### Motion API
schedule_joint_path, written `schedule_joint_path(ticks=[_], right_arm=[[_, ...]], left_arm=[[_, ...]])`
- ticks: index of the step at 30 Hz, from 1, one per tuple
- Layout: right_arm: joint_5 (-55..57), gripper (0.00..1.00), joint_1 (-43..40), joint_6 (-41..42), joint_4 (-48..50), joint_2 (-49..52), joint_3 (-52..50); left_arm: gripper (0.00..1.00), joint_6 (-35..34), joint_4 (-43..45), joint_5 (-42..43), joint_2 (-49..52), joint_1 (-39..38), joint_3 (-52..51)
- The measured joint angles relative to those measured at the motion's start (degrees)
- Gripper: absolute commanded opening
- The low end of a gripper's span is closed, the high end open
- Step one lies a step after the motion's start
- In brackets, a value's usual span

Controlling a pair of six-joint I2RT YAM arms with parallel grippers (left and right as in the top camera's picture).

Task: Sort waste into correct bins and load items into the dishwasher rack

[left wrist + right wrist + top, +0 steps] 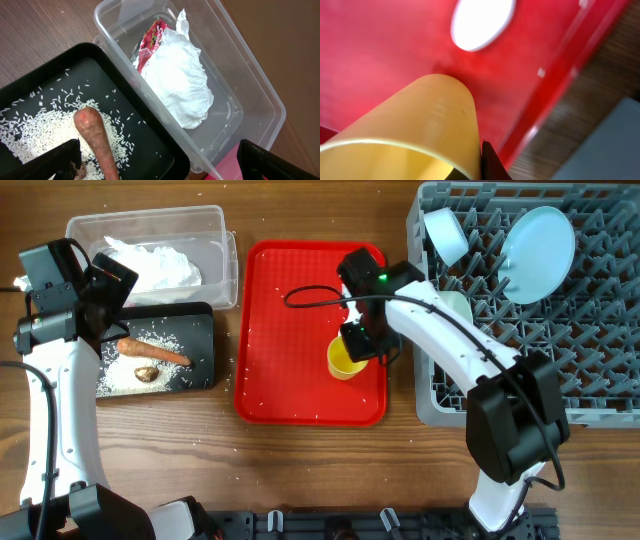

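A yellow cup (345, 361) is held over the red tray (290, 320), near its right edge. My right gripper (364, 346) is shut on the cup's rim; the right wrist view shows one dark finger (488, 162) pressed against the cup wall (420, 115). My left gripper (106, 310) is open and empty above the black tray (195, 330) and the clear bin (225, 260). Its fingers (160, 167) straddle the tray's corner. A carrot (96, 137) lies on scattered rice (35, 132). The bin (240, 85) holds white tissue (177, 75) and a red wrapper (152, 37).
The grey dishwasher rack (600, 340) at the right holds a white cup (445, 232) and a pale blue plate (538, 240). A brown scrap (147, 374) lies by the carrot (150, 351). Rice grains are scattered on the table and the red tray.
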Motion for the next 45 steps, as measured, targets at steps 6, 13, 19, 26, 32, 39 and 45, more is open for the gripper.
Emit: schedule_joint_path(ticks=[6, 13, 19, 26, 32, 39, 45], right_arm=[[-2.6, 0.04, 5.4, 2.2, 6.5, 0.0, 0.0], [1.3, 0.26, 7.0, 4.5, 10.9, 0.0, 0.0], [1.7, 0.51, 7.0, 3.2, 10.9, 0.0, 0.0], [0.7, 0.54, 6.8, 3.1, 7.5, 0.0, 2.5], [-4.8, 0.57, 1.8, 4.9, 2.7, 0.0, 18.2], [-4.0, 0.51, -4.7, 10.2, 7.1, 5.5, 19.5], [-1.9, 0.5, -3.8, 11.8, 7.2, 18.7, 19.5]], left_arm=[[1.0, 0.0, 0.0, 0.0, 0.0, 0.0, 0.0], [1.0, 0.0, 0.0, 0.0, 0.0, 0.0, 0.0], [1.0, 0.0, -0.8, 0.0, 0.0, 0.0, 0.0], [1.0, 0.0, -0.9, 0.0, 0.0, 0.0, 0.0], [1.0, 0.0, -1.1, 0.2, 0.0, 0.0, 0.0], [1.0, 0.0, -1.1, 0.2, 0.0, 0.0, 0.0], [1.0, -0.2, -1.1, 0.2, 0.0, 0.0, 0.0]])
